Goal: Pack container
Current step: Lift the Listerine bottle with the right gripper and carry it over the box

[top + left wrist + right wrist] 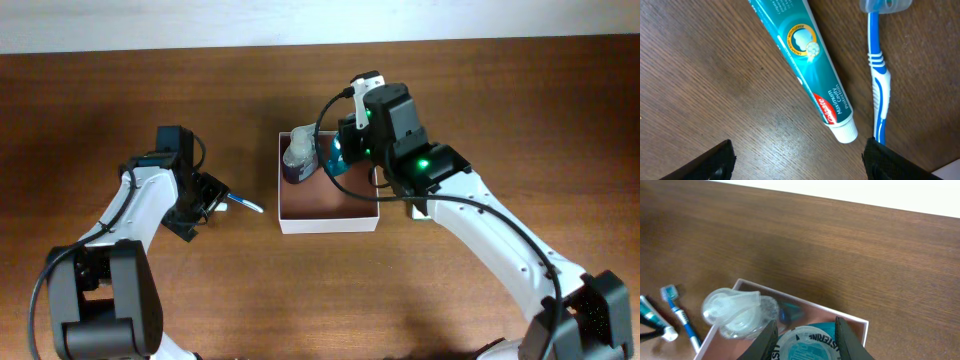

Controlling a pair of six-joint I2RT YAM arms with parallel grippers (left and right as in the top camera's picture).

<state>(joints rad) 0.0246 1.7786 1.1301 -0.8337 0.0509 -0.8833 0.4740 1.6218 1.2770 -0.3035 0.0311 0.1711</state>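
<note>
Two things are being hovered over left of the container point(328, 225): toothpaste point(805, 65), its length crossing the gap of the wide-open left gripper point(800, 162), toothbrush point(880, 90) beside it. Mouthwash point(810, 345) is being held above the container by the right gripper point(806, 339).

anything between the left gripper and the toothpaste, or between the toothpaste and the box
Nothing visible blocks the open left gripper from the toothpaste just below it. The toothbrush lies beside it toward the container, low enough to lift over. The right gripper, holding a mouthwash bottle, is above the container's far part.
</note>
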